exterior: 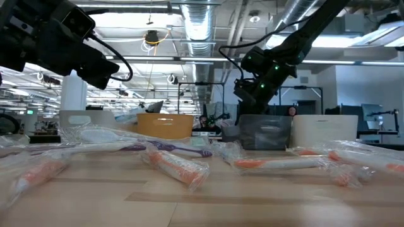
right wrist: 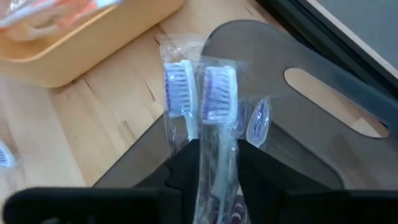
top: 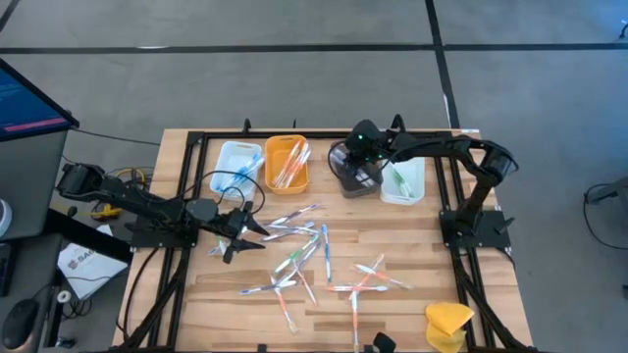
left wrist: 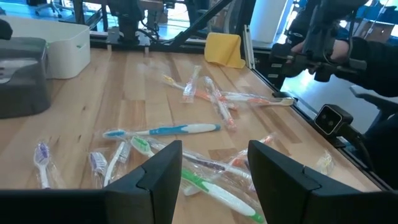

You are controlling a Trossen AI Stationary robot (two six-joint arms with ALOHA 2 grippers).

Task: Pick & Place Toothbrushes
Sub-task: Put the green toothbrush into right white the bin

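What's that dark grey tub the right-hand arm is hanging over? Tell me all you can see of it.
The dark grey tray is a small, rounded-cornered tub of matt, plastic-looking material, standing upright at the table's far edge between the orange tray and the white tray. Its wall has an oval cut-out. Inside lie wrapped toothbrushes with purple-and-white bristles. The right gripper is directly above it, fingers either side of one wrapper.

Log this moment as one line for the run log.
right end effector: over dark grey plastic tray, wrapped purple-bristled toothbrush between fingers | left end effector: open, above loose wrapped toothbrushes on wooden table
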